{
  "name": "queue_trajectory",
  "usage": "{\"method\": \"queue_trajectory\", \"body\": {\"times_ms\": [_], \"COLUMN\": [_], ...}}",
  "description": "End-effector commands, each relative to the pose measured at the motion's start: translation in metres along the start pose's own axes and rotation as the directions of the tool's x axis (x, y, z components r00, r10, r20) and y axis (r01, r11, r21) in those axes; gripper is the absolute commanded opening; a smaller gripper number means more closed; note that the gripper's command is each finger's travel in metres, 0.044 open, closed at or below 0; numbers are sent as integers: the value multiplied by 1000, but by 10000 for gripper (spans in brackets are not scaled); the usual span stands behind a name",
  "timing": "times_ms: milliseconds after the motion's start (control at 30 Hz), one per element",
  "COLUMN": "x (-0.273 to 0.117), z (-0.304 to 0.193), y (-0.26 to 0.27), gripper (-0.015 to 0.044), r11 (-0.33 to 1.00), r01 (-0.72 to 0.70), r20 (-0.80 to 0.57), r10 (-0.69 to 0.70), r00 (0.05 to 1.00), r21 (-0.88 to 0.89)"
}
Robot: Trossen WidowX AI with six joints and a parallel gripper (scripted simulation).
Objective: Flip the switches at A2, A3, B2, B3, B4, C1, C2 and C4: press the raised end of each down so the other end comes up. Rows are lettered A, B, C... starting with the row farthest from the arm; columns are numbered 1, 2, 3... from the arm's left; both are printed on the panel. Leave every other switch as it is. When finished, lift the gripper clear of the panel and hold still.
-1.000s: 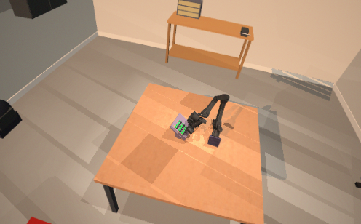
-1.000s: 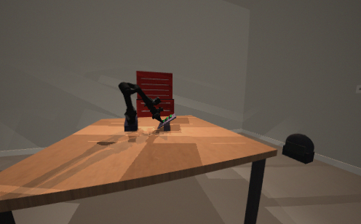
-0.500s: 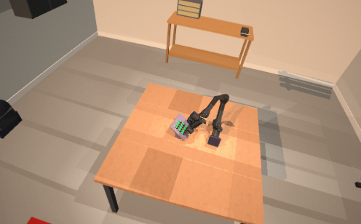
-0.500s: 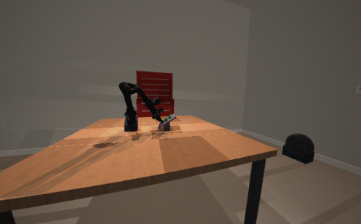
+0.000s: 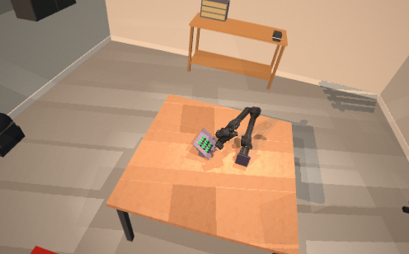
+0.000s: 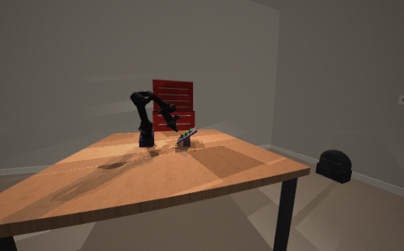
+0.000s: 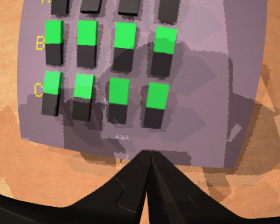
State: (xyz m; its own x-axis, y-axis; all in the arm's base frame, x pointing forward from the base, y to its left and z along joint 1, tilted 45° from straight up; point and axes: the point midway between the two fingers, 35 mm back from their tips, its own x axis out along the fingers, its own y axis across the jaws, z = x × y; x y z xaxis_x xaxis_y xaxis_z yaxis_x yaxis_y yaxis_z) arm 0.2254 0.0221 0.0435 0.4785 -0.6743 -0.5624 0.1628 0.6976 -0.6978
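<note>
The tilted purple switch panel [image 5: 203, 133] [image 6: 179, 141] [image 7: 201, 135] stands on the table. In the wrist view, rows B and C show green far halves and black near halves. C1 [image 7: 51, 93] and C2 [image 7: 83, 97] have paler green faces than C3 [image 7: 118, 100] and C4 [image 7: 156, 105]. B1 [image 7: 54, 43], B2 [image 7: 87, 43], B3 [image 7: 124, 46] and B4 [image 7: 164, 51] stand beyond them. Row A is cut off at the top, with only black parts showing. Which ends are raised is hard to tell. My gripper [image 5: 218, 147] [image 6: 177, 130] [image 7: 148, 159] is shut and empty, over the panel's near edge, below C4.
The wooden table [image 5: 144, 177] [image 6: 163, 179] carries the panel and the arm's base [image 5: 242, 159] [image 6: 147, 141]. The arm reaches over from the base to the panel's near side. A shelf table [image 5: 239, 30] stands by the wall, away from the arm.
</note>
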Motion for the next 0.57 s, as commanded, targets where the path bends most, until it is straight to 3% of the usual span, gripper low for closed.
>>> {"method": "queue_trajectory", "body": {"times_ms": [0, 300, 533], "x": [-11, -19, -19], "z": [2, 51, 52], "y": [-3, 36, 37], "gripper": [0, 0, 0], "r11": [1000, 1000, 1000], "r01": [2, 1, 1], "r20": [4, 6, 6], "r10": [-2, -1, -1], "r00": [1000, 1000, 1000], "r21": [12, 15, 15]}}
